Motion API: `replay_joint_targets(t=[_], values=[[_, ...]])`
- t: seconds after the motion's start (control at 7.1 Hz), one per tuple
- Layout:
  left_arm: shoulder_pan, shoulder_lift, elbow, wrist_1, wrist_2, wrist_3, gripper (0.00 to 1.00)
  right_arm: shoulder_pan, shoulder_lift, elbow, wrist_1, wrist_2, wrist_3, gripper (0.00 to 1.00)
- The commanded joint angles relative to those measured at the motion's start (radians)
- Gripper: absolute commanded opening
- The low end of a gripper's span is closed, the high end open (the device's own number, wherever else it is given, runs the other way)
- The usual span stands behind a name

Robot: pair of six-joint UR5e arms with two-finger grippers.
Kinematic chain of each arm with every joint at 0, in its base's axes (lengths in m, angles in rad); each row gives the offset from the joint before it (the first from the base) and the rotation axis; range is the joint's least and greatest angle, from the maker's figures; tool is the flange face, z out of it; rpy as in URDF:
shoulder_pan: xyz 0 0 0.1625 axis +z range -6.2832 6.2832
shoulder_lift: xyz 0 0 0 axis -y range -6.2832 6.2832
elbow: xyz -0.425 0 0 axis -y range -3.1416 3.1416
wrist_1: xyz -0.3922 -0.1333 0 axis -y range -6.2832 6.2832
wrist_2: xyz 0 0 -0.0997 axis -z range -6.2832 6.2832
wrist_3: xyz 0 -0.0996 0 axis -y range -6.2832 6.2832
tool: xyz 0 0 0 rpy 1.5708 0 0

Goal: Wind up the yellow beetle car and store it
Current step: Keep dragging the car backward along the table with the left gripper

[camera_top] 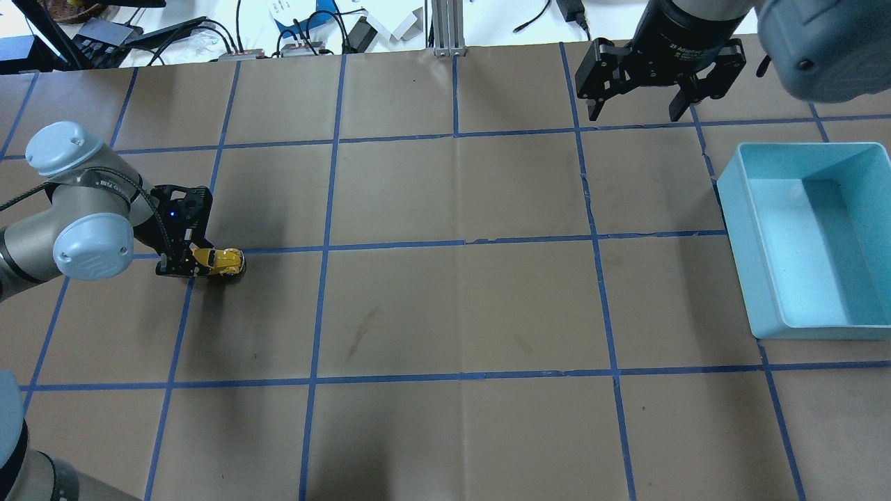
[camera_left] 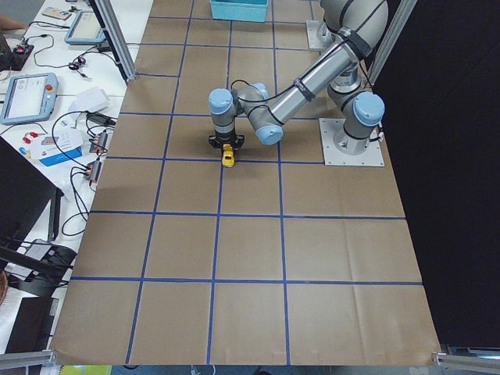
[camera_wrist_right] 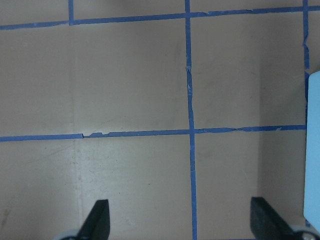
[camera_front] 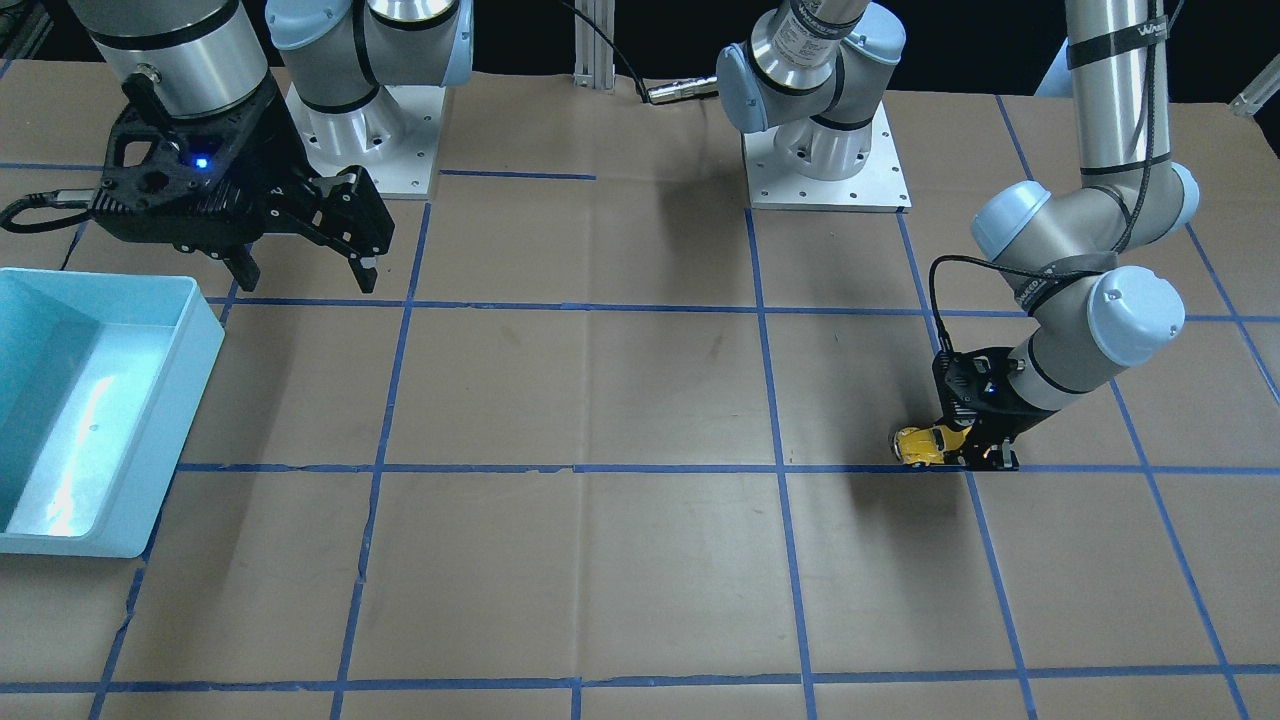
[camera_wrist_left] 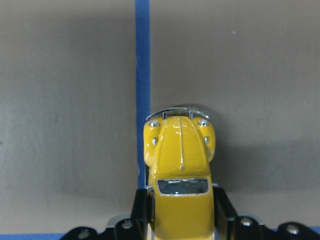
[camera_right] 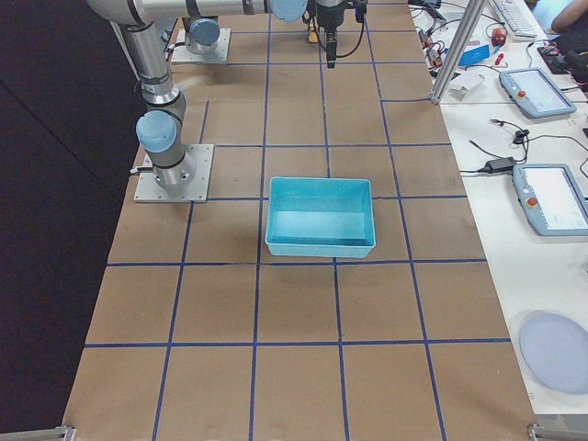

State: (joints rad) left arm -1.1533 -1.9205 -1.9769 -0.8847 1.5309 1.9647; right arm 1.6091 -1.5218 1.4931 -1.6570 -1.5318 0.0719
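Note:
The yellow beetle car [camera_top: 221, 261] sits on the brown paper table beside a blue tape line. It also shows in the front view [camera_front: 925, 444], the left side view [camera_left: 227, 158] and the left wrist view [camera_wrist_left: 181, 170]. My left gripper [camera_top: 196, 263] is low at the table and shut on the car's rear half, its fingers [camera_wrist_left: 142, 210] against both sides, the car's nose pointing away. My right gripper [camera_top: 639, 106] is open and empty, held high over the far right of the table, its fingertips [camera_wrist_right: 97, 220] spread wide.
A light blue bin [camera_top: 807, 240] stands at the right edge of the table, also in the front view [camera_front: 90, 400] and the right side view [camera_right: 320, 218]. Blue tape lines grid the brown paper. Arm bases [camera_front: 825, 150] stand at the robot's side.

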Motion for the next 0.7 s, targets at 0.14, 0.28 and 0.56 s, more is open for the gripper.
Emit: replay_joint_targets(t=[0.14,0.28,0.56], values=[[0.001,0.0,0.0,0.0,0.002,0.0,0.26,0.002,0.0,0.001,-0.017,0.001,-0.003,1.0],[0.003,0.0,0.0,0.0,0.002,0.0,0.26,0.0,0.0,0.001,-0.017,0.001,-0.004,1.0],[0.01,0.0,0.0,0.0,0.003,0.0,0.26,0.0,0.0,0.003,-0.017,-0.001,-0.072,1.0]])
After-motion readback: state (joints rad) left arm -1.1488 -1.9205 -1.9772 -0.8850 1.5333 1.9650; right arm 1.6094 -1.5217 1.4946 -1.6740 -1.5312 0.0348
